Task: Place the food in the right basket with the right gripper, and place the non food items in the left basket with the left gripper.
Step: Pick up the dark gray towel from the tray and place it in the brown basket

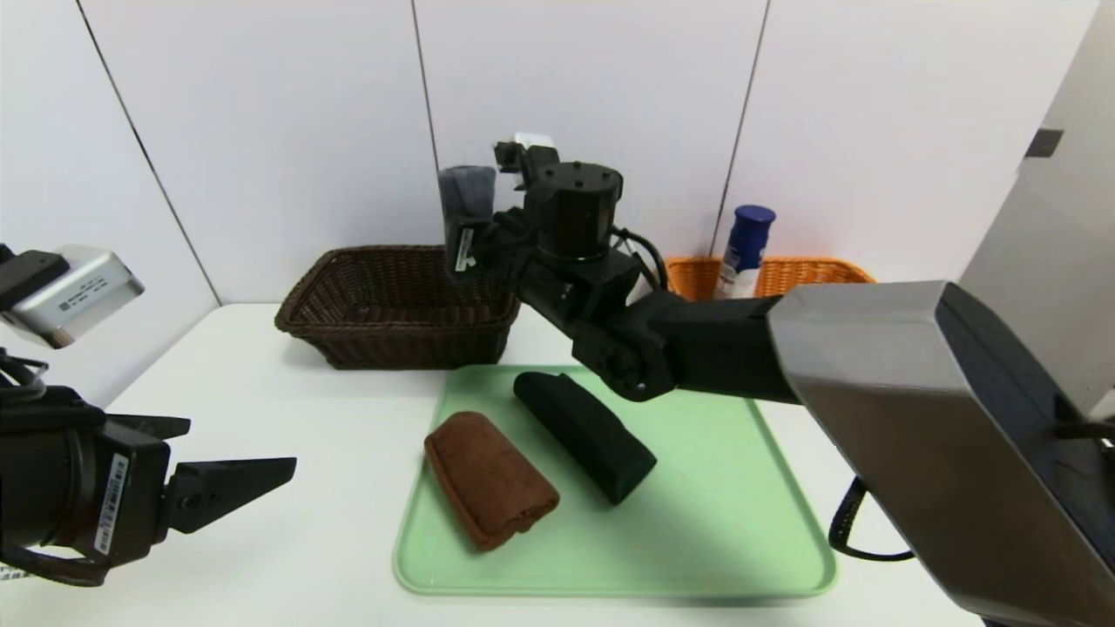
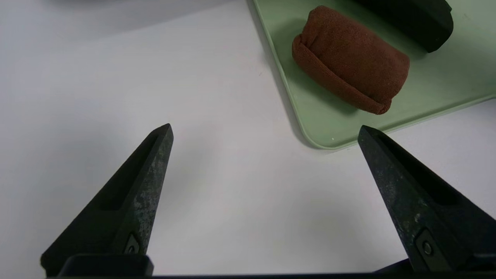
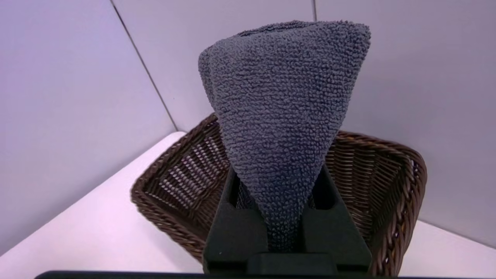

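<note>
Above the dark brown wicker basket (image 1: 396, 305), at the back left of the white tabletop (image 1: 287, 488), the right hand (image 3: 285, 228) is clamped tight on the dark grey rolled towel (image 3: 281, 116), which stands up from between its fingers. The brown rolled towel (image 1: 489, 479) and the black rolled towel (image 1: 585, 434) lie side by side, just apart, on the pale green tray (image 1: 723, 531). The blue-capped bottle (image 1: 745, 251) stands in the orange wicker basket (image 1: 810, 274) at the back right. The left hand (image 2: 265, 133) hovers over bare tabletop near the tray's corner, fingers spread wide and holding nothing.
</note>
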Available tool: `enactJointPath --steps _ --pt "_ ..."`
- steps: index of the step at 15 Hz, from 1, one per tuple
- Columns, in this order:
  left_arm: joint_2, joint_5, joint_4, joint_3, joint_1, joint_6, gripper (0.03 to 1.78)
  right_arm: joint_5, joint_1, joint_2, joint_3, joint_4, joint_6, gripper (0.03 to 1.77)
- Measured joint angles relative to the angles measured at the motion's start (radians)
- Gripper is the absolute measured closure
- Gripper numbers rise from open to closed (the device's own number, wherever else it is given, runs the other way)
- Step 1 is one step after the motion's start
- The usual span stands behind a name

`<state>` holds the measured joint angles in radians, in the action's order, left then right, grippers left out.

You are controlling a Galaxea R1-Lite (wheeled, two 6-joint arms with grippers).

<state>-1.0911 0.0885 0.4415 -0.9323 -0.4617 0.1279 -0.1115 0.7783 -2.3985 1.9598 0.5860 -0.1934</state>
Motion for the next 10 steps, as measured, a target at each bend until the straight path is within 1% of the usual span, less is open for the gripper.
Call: enactJointPath --steps 4,10 --pt "0.003 -0.001 -0.001 0.006 0.000 -0.005 0.12 0.002 -0.016 -0.053 0.011 0.005 0.011 1.58" --pt "-0.008 -0.005 -0.003 0.007 -0.007 -0.006 0.12 0.010 -0.027 -0.070 0.012 0.005 0.017 1.58"
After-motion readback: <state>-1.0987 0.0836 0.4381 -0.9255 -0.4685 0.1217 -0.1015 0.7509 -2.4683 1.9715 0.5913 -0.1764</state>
